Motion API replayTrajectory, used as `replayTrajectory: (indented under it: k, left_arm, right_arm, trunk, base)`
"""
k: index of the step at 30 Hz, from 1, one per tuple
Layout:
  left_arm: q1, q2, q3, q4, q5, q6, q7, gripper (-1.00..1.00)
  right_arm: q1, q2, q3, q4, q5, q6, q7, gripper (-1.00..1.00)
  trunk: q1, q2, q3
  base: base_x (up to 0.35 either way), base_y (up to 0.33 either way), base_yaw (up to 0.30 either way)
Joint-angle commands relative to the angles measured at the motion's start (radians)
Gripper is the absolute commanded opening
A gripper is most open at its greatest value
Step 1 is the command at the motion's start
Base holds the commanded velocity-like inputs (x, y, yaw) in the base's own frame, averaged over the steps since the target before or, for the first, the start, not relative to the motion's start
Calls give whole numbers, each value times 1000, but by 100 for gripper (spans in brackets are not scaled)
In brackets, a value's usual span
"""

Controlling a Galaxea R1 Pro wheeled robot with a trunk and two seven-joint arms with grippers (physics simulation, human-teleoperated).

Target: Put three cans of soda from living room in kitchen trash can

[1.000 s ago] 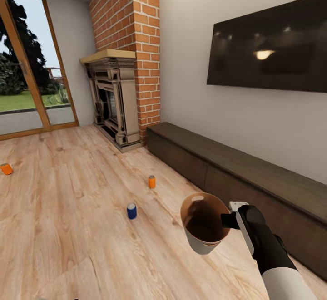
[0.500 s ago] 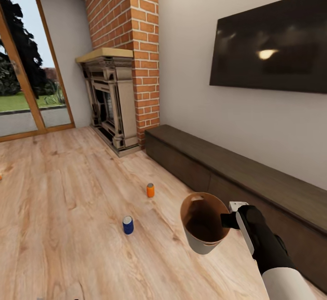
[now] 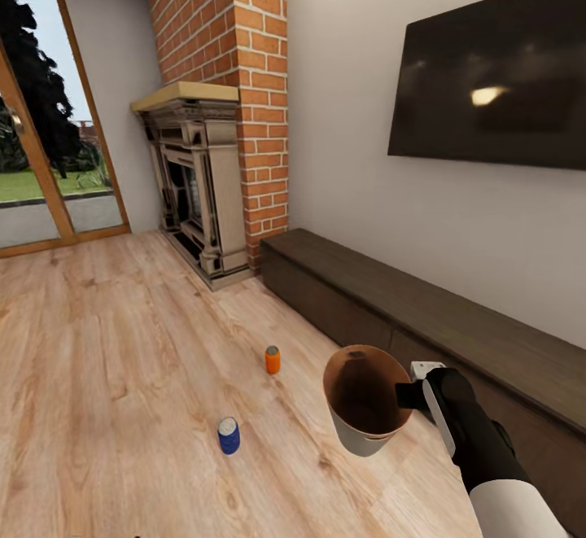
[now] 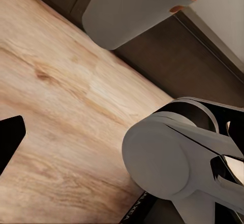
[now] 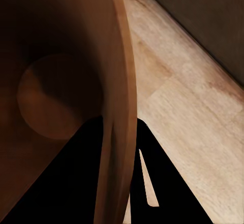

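The right wrist view shows the right claw (image 5: pixel 119 153) pinching the tash can (image 3: pixel 366 404) rim, one finger inside. The head view adds an orange can (image 3: pixel 273 360) and a blue can (image 3: pixel 229 435) upright on the floor (image 3: pixel 106 359). The left claw is open.

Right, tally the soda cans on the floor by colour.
Orange can: 1
Blue can: 1
Total: 2

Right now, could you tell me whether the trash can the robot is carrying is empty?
Empty: the trash can, gripped at its rim by the right gripper, shows only a bare brown interior and bottom.
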Motion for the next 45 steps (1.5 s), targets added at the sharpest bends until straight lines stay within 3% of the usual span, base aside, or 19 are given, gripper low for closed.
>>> replayTrajectory:
  k: [1,13,14,15,16,19,20,23,24,26,27,28,29,30,32,34,38,39,45]
  left_arm:
    - [0,0,0,0,0,0,0,100]
    - [0,-1,5,0,0,-6,11,100]
    - [0,-1,1,-5,1,-5,120,100]
    - [0,-1,1,-7,1,-4,150,100]
    - [0,-2,-1,-37,3,-1,262,100]
    - [0,-8,-3,-103,5,2,409,100]
    - [0,-22,-7,-146,6,3,543,100]
    - [-3,-72,-37,-187,6,4,778,100]
    - [-17,-118,-92,-202,3,3,959,100]
    - [-40,-154,-164,-210,-2,3,1127,100]
    - [-67,-177,-246,-211,-11,4,1272,100]
    - [-84,-186,-286,-207,-15,4,1335,100]
    - [-126,-199,-352,-182,-21,5,1439,100]
    - [-233,-244,-423,-58,-27,5,1557,100]
    - [-290,-275,-441,26,-29,4,1586,100]
    - [-445,-329,-467,211,-31,4,1625,100]
    - [-491,-380,-473,269,-33,5,1633,100]
    - [-531,-400,-474,336,-37,3,1636,100]
    - [-551,-405,-473,386,-106,-10,1639,100]
  right_arm:
    - [0,0,0,0,-16,0,4,-100]
    - [0,0,0,0,-16,0,4,-100]
    - [0,0,-1,0,-16,0,4,-100]
    - [0,0,-1,0,-16,0,4,-100]
    - [0,-1,-1,0,-16,0,4,-100]
    - [0,-1,-2,0,-16,0,4,-100]
    - [0,-1,-2,0,-16,0,4,-100]
    - [0,-1,-2,0,-16,0,4,-100]
    - [0,-1,-2,0,-16,0,4,-100]
    - [0,-1,-1,0,-16,0,4,-100]
    - [0,0,-1,0,-16,0,4,-100]
    - [0,0,0,0,-16,0,4,-100]
    - [0,0,0,0,-16,0,4,-100]
    - [1,0,0,0,-16,0,4,-100]
    - [1,0,0,0,-16,0,4,-100]
    - [1,-1,-1,0,-16,0,4,-100]
    - [1,-1,-1,0,-16,0,4,-100]
    - [1,-1,0,0,-16,0,4,-100]
    - [1,-1,0,1,-16,0,4,-100]
  trunk:
    - [0,0,0]
    - [0,0,0]
    - [0,0,0]
    - [0,0,0]
    - [0,0,0]
    - [0,0,0]
    - [0,0,0]
    - [0,0,0]
    - [0,0,0]
    - [0,0,0]
    - [0,0,0]
    - [0,0,0]
    - [0,0,0]
    - [0,0,0]
    - [0,0,0]
    - [0,0,0]
    - [0,0,0]
    - [0,0,0]
    - [0,0,0]
  base:
    - [280,144,0]
    - [124,59,0]
    - [0,0,0]
    - [0,0,0]
    - [0,0,0]
    - [0,0,0]
    - [0,0,0]
    - [0,0,0]
    - [0,0,0]
    - [0,0,0]
    - [0,0,0]
    - [0,0,0]
    - [0,0,0]
    - [0,0,0]
    - [0,0,0]
    - [0,0,0]
    - [0,0,0]
    - [0,0,0]
    - [0,0,0]
